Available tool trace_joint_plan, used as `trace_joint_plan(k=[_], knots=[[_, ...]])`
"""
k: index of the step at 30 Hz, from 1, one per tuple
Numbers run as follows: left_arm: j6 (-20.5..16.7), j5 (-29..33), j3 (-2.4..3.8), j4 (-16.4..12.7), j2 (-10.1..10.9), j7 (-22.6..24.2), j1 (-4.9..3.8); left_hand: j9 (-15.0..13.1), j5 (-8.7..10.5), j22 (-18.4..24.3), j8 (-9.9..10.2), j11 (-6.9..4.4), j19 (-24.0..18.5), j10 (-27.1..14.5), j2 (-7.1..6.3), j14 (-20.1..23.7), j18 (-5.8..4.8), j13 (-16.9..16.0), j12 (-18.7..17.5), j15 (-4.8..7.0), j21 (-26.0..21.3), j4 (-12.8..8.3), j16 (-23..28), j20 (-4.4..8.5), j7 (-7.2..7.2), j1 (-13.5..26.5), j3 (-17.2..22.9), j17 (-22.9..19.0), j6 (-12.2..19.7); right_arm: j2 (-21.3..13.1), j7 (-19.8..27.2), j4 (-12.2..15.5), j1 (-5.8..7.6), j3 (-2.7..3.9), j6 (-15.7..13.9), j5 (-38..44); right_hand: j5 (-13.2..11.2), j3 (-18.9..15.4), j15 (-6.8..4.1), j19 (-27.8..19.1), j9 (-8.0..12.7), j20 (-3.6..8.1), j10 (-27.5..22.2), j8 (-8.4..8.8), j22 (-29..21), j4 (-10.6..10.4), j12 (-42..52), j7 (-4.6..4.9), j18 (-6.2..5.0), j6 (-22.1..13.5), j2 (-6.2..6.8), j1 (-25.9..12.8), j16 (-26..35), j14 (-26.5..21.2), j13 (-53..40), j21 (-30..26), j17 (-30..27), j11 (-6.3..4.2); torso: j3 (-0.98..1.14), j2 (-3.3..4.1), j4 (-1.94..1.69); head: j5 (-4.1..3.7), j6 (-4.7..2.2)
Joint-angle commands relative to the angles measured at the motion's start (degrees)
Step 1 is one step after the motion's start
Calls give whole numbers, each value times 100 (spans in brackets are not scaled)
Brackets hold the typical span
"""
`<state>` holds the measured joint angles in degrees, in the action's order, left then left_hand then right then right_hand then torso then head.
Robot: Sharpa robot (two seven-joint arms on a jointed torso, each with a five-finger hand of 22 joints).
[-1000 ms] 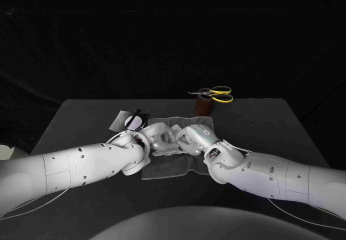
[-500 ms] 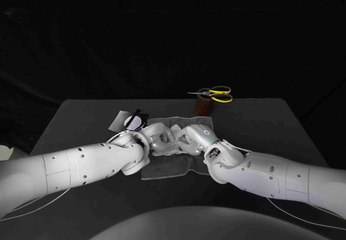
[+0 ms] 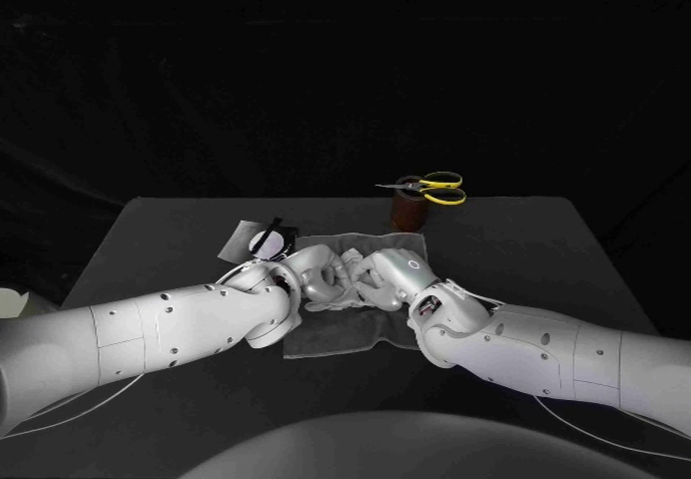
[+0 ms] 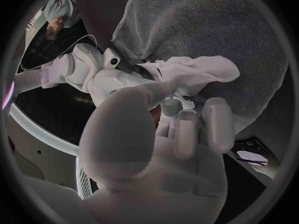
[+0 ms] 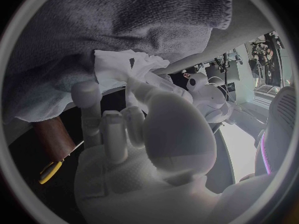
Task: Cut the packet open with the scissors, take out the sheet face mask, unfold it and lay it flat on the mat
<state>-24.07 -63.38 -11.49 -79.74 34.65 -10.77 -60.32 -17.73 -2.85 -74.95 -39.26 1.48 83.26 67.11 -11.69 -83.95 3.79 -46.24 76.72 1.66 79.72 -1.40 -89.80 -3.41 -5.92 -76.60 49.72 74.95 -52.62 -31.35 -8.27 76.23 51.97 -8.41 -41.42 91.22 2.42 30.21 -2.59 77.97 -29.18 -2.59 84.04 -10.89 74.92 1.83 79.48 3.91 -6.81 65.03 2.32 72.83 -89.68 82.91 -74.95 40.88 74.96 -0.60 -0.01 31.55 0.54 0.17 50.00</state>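
Barely any change: left robot hand [image 3: 320, 276] and right robot hand [image 3: 386, 275] still pinch the bunched mask [image 4: 193, 74] over the mat [image 3: 339, 334]; unfolding looks stalled.

1. No text, brand or number can be read anywhere.
2. The flat silver-grey foil packet [image 3: 254, 239] carries a round pale patch — its print is too small to read.

You have one pair of yellow-handled metal scissors [image 3: 432, 187], one brown cylindrical holder [image 3: 409, 211], one grey towelling mat [image 3: 339, 337], one crumpled white sheet mask [image 4: 199, 72], one flat grey-and-black packet [image 3: 257, 239] and one black table [image 3: 159, 235]. You also have two silver many-fingered hands, the left hand [image 3: 310, 271] and the right hand [image 3: 383, 275].
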Motion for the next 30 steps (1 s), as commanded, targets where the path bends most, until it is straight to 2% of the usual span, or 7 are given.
trace_joint_plan(k=[1,8,16,21,23,27,30], knots=[[-194,16,4,7,-3,94,4,-75,-94,-724,-40,-27,102,192,-62,-605,-99,-268,51,66,135,-113,-20,15,25,235,288,1505,-95,-10,38,7,4,5,58,7,35,30,-150,2,-261,22,324,-264,520,-8,-22,-77,-62,100,-20,-39,-32,709,-886,-11,1504,-48,1,0,0,-9,0],[-298,349,15,22,38,166,5,-323,-954,-869,-66,-99,218,462,-192,-605,-147,-637,86,136,310,-304,-20,76,94,612,530,1505,-192,-32,43,4,4,5,102,-18,35,30,-150,2,-261,22,324,-264,520,-8,-22,-77,-62,100,-20,-39,-32,709,-886,-11,1504,-48,-1,1,2,-14,0],[85,791,51,-7,105,177,4,-363,-920,-587,249,57,-18,-209,-209,-577,-54,184,-328,-9,-29,-116,-2,-31,-64,1000,-40,1433,243,-36,38,-6,4,5,109,-28,35,30,-150,2,-261,22,324,-264,520,-8,-22,-77,-62,100,-20,-39,-32,709,-886,-11,1504,-48,1,-1,-2,-26,0],[352,862,55,-36,139,161,4,-297,-900,-506,461,108,-85,-346,-346,-545,-28,239,-331,-60,-130,24,19,-94,-108,1207,-575,1355,335,-32,35,-15,4,5,111,-28,35,45,-152,-1,-287,24,322,-283,518,-5,-30,-78,-62,87,-13,-46,-32,709,-883,-15,1504,-49,0,-2,-5,-31,0],[449,879,55,-41,144,160,4,-246,-830,-480,590,138,-102,-395,-440,-535,-22,246,-327,-94,-162,154,24,-127,-137,1356,-1154,1337,351,-30,34,-17,5,5,107,-26,35,45,-152,-1,-287,24,322,-283,518,-5,-30,-78,-62,87,-13,-46,-32,709,-883,-15,1504,-49,0,-2,-5,-25,0],[494,887,55,-33,128,177,4,-192,-784,-466,710,149,-108,-417,-420,-532,-17,226,-344,-101,-178,240,25,-137,-146,1293,-1598,1334,327,-28,35,-16,5,5,100,-23,35,45,-152,-1,-287,24,322,-283,518,-5,-30,-78,-62,87,-13,-46,-32,709,-883,-15,1504,-49,-2,1,-1,-17,0],[467,868,54,-16,110,210,4,-143,-533,-460,810,163,-108,-432,-420,-529,-17,218,-362,-110,-184,281,28,-147,-155,1193,-1980,1328,323,-25,34,-14,5,5,94,-19,35,45,-152,-1,-287,24,322,-283,518,-5,-30,-78,-62,87,-13,-46,-32,709,-883,-15,1504,-49,-2,0,-2,-13,0]])
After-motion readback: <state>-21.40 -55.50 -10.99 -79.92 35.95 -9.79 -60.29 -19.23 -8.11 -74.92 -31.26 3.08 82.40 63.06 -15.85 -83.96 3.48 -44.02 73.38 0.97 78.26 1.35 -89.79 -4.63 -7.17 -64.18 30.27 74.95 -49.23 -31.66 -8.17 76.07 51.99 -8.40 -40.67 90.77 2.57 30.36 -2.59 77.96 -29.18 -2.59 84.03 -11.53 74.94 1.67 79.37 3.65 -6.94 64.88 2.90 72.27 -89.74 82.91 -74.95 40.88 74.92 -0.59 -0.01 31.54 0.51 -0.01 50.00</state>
